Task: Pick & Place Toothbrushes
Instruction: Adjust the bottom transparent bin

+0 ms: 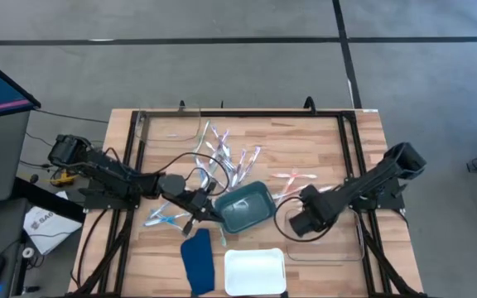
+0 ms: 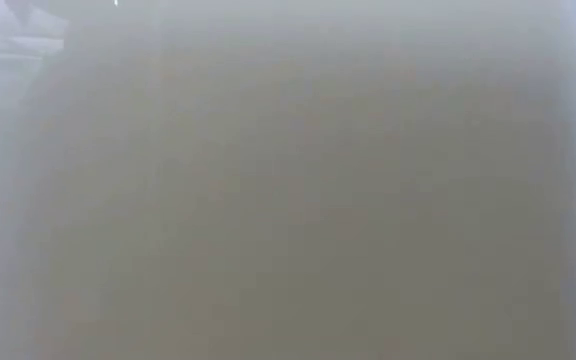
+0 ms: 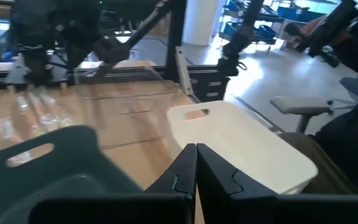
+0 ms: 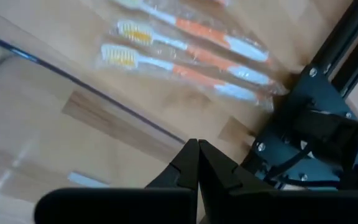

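Left end effector (image 1: pixel 214 213), clenched and empty, hovers at the green tray's (image 1: pixel 245 207) left edge. Right end effector (image 1: pixel 298 223), clenched and empty, hangs right of that tray. Toothbrushes (image 1: pixel 226 157) lie scattered on the worktop (image 1: pixel 321 141) behind the tray; orange ones (image 4: pixel 185 46) near the right arm.

You see wrapped toothbrushes (image 1: pixel 232 157) lying scattered flat mid-table; orange-handled ones (image 4: pixel 191 46) lie side by side.
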Controlling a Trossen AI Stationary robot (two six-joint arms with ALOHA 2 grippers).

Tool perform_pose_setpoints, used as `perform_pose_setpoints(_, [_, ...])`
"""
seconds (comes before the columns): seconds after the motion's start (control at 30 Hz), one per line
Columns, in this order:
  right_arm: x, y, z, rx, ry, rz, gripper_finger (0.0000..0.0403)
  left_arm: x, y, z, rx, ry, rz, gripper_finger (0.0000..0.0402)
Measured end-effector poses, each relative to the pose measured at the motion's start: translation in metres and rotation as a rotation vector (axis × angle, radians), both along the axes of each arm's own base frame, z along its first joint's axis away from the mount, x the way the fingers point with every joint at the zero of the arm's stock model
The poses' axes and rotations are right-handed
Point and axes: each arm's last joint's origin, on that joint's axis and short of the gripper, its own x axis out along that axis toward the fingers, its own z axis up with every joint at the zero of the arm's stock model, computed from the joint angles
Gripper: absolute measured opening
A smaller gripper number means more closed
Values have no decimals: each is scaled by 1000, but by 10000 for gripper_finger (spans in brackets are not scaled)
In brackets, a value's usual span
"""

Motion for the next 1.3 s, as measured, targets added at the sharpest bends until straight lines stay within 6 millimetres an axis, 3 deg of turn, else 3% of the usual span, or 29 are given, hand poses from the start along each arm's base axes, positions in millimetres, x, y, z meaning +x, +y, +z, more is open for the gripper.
perform_pose_setpoints(0.6, [4,41,-13,182,-122,16,0,-11,-33,2,22,-30,15,1])
perform_pose_setpoints(0.9, [3,50,-14,255,-129,13,0,-11,-34,3,29,-46,29,1])
perform_pose_setpoints(1.07, [8,63,-14,380,-187,24,0,-11,-34,3,30,-46,29,1])
perform_pose_setpoints(1.3, [2,81,-19,425,-168,-9,0,-11,-33,3,30,-46,30,1])
